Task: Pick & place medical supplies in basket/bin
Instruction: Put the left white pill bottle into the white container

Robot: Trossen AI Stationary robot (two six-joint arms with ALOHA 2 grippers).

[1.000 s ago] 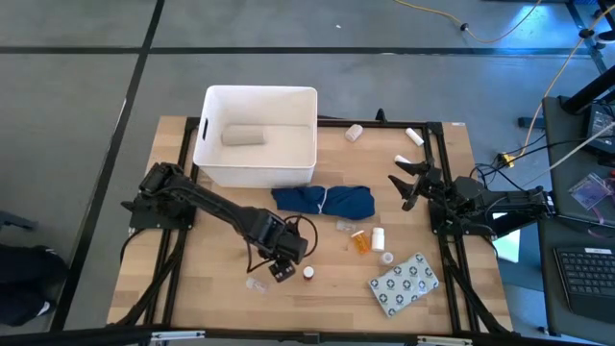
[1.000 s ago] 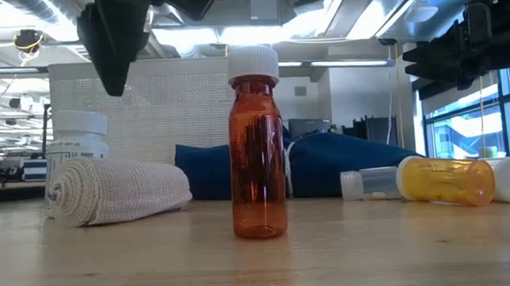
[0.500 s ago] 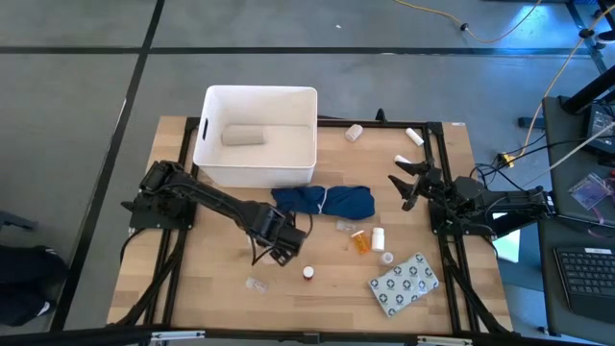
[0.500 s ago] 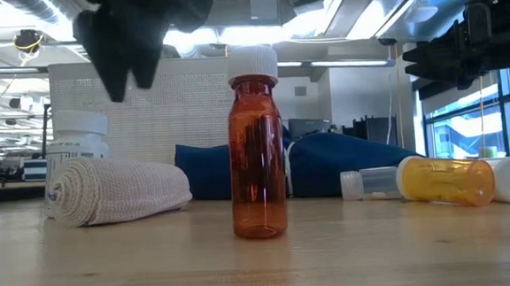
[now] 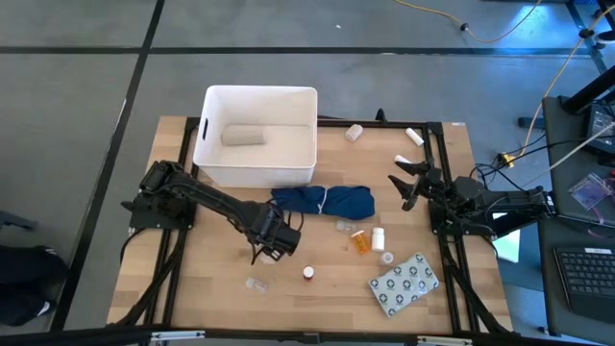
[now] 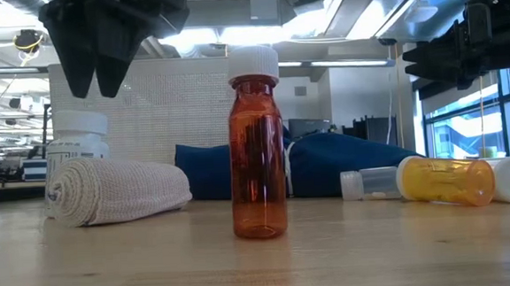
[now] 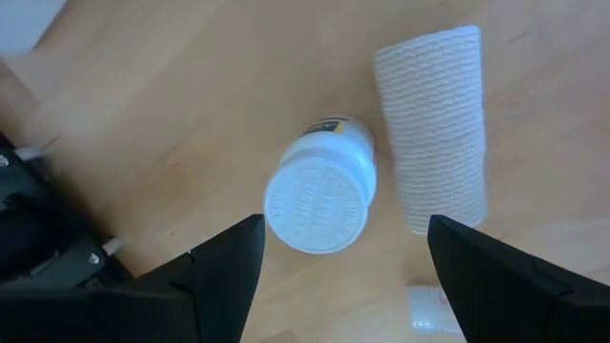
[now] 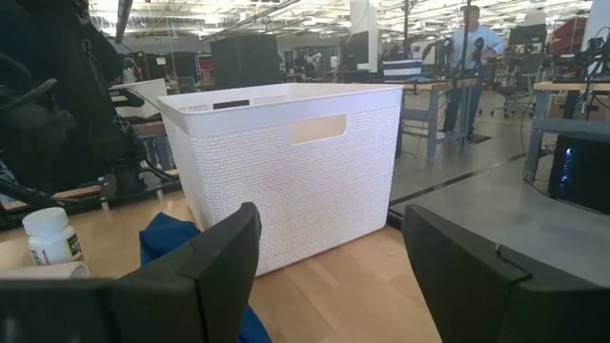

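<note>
My left gripper (image 5: pixel 272 238) hangs open above a white-capped white bottle (image 7: pixel 319 195) and a white gauze roll (image 7: pixel 434 167). The bottle stands on its base and the roll lies on its side next to it. In the low view the left gripper (image 6: pixel 96 77) points down over the gauze roll (image 6: pixel 116 191). An amber bottle (image 6: pixel 258 156) stands upright near the table's near edge. One gauze roll (image 5: pixel 243 136) lies inside the white tub (image 5: pixel 213 165). My right gripper (image 5: pixel 408 183) waits open at the table's right side.
A dark blue cloth (image 5: pixel 324 201) lies in front of the tub. An orange pill bottle (image 5: pixel 358 240), small vials (image 5: pixel 378 236) and a dotted blister pack (image 5: pixel 404 284) sit on the right half. A clear vial (image 5: pixel 256 284) lies near the near edge. More vials (image 5: pixel 355 133) lie at the far right.
My left gripper has moved away from the amber bottle, toward the table's left and far edges, and now stands over the white bottle and gauze roll. It has stayed open. No object has moved.
</note>
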